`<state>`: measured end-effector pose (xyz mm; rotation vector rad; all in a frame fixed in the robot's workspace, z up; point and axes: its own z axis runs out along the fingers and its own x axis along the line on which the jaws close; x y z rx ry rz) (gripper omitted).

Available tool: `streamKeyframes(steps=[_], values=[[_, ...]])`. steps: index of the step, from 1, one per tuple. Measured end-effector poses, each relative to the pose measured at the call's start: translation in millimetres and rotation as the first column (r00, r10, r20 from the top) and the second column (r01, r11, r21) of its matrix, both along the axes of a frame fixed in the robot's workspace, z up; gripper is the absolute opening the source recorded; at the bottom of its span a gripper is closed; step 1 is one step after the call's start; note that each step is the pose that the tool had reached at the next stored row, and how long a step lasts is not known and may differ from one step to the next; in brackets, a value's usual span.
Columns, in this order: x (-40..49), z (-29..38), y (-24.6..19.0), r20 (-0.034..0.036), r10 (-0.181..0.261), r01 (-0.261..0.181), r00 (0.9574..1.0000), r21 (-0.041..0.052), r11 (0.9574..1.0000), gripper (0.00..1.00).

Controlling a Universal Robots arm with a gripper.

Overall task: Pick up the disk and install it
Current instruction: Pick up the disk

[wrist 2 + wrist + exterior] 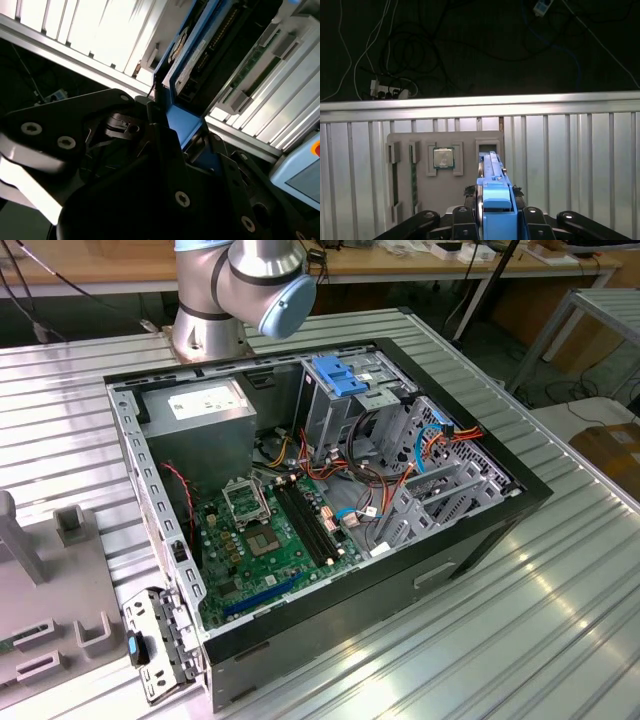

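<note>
1. the black gripper (495,220) is clamped on the dark grey rectangular metal disk (494,192), its jaws pressed against the bright blue plastic bracket on both sides.
2. in the first wrist view the disk stands on edge over the flat grey plastic fixture plate (445,140), near the ribbed aluminium tabletop's (570,150) edge.
3. a square silver processor chip (443,158) sits in a pocket of the plate, just beside the disk.
4. in the exterior view the open black computer case (330,625) lies mid-tabletop.
</note>
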<state>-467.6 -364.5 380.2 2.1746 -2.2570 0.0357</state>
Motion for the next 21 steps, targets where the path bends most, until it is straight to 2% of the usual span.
streamKeyframes(steps=[19,21], values=[[0.0,36.4,0.0,-0.0005,0.000,0.000,1.0000,0.0000,1.0000,0.37],[0.0,38.3,0.0,-0.0005,0.000,0.000,1.0000,-0.0001,1.0000,0.37]])
